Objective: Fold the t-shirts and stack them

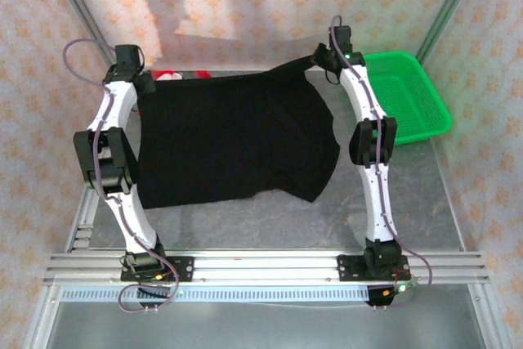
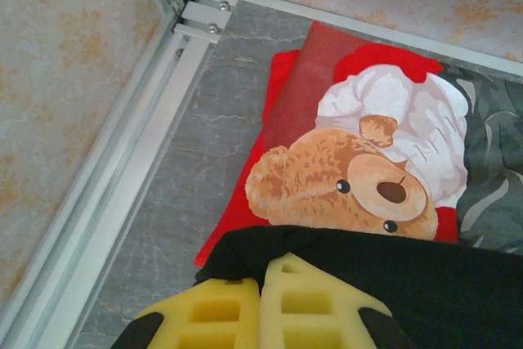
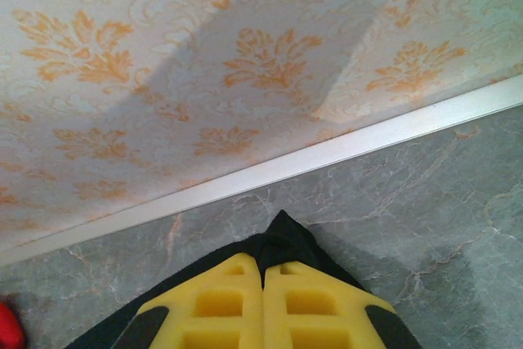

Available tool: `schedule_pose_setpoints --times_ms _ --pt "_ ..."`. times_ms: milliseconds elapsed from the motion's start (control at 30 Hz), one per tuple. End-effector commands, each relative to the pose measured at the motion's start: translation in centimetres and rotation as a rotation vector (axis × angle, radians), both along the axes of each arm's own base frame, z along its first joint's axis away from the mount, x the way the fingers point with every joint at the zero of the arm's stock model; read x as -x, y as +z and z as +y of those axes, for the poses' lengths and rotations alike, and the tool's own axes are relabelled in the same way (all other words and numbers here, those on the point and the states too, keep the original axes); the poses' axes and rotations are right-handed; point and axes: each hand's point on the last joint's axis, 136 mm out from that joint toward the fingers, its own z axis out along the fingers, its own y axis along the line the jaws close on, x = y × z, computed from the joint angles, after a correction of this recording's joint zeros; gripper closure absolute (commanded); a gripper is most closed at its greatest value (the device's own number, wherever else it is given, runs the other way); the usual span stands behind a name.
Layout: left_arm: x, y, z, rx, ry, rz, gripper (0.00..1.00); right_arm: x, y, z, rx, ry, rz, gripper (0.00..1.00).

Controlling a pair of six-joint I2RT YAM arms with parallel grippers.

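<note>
Fingers (image 2: pixel 221 312) of both grippers pinch black shirt (image 1: pixel 237 136)
Left gripper (image 2: pixel 261 274) and right gripper (image 3: pixel 263 266) each clamp a far corner; red shirt (image 2: pixel 351 161) lies on table (image 2: pixel 163 202), partly under the left corner

The black shirt (image 1: pixel 233 140) is covering the middle of the table (image 1: pixel 409 194), leaving bare strips along the near edge and right side. The green basket (image 1: pixel 406 100) is blocking the far right corner; the red shirt (image 2: pixel 351 153) is lying far left, possibly partly underneath.
</note>
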Motion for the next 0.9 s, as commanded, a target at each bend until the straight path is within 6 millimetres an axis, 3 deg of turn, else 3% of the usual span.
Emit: schedule_pose_setpoints --times_ms 0,133,233,400,867 --pt "-0.1 1.5 1.2 0.019 0.014 -0.033 1.0 -0.1 2.3 -0.8 -0.044 -0.052 -0.038 1.0" --pt "0.1 1.5 1.0 0.098 -0.018 -0.035 1.0 1.1 2.6 -0.8 -0.073 -0.069 -0.014 1.0" --pt "0.2 0.4 -0.2 0.159 -0.062 -0.004 1.0 2.2 1.7 -1.0 -0.089 -0.089 0.015 1.0" --pt "1.3 -1.9 0.7 0.209 0.008 0.06 1.0 4.1 0.4 -1.3 -0.127 -0.121 0.045 1.0" --pt "3.2 -3.8 1.7 0.207 0.086 0.108 1.0 10.8 0.7 -2.3 -0.215 -0.188 0.046 1.0"
